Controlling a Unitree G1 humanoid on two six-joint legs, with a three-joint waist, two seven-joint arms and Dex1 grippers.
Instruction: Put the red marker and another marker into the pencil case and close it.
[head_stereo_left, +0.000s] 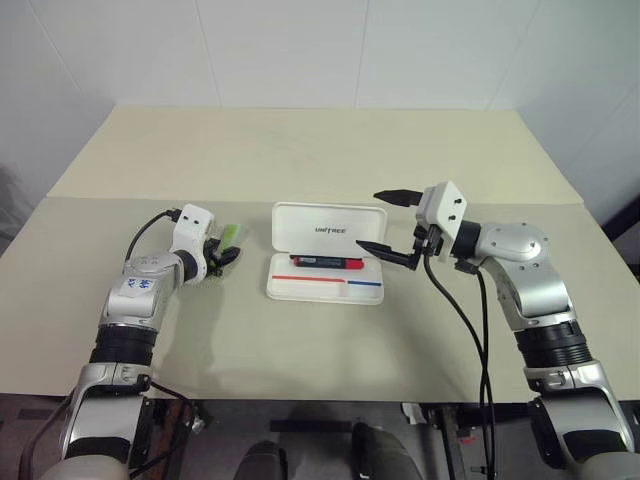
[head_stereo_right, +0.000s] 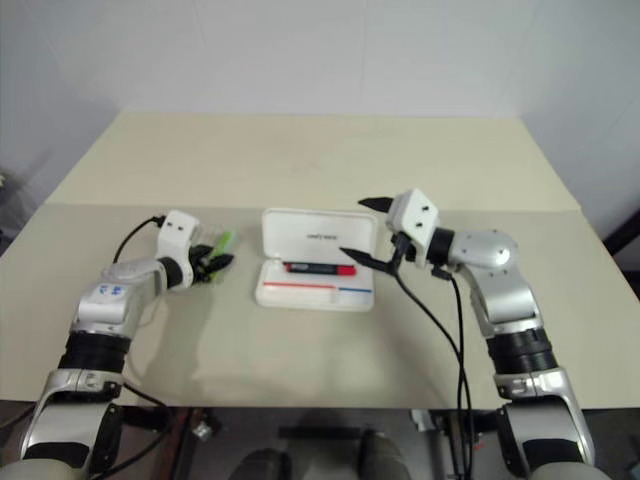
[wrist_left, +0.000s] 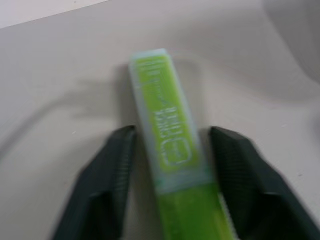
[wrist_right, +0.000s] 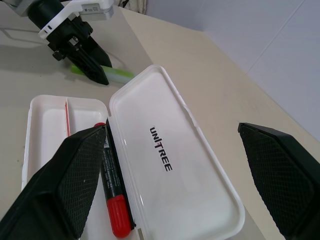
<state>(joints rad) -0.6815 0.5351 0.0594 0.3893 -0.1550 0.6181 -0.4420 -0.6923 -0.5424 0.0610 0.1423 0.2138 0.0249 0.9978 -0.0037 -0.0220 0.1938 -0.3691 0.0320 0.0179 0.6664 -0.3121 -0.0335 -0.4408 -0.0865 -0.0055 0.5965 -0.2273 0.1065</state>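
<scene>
A: Left gripper straddles the green marker; black fingers flank the barrel on the table, a sliver of gap each side, so not yet clamped.

B: Best to centre the barrel and close squarely so it doesn't roll. Beyond it?

A: Pencil case lies open past the tips, red marker already in the tray. Farther across, right gripper hangs spread wide over the lid, holding nothing.

B: Lift clear of the case's rim, then lay the green one beside the red.

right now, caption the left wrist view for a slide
Left pincer straddling the green marker on the table, fingers not yet touching it.
</scene>
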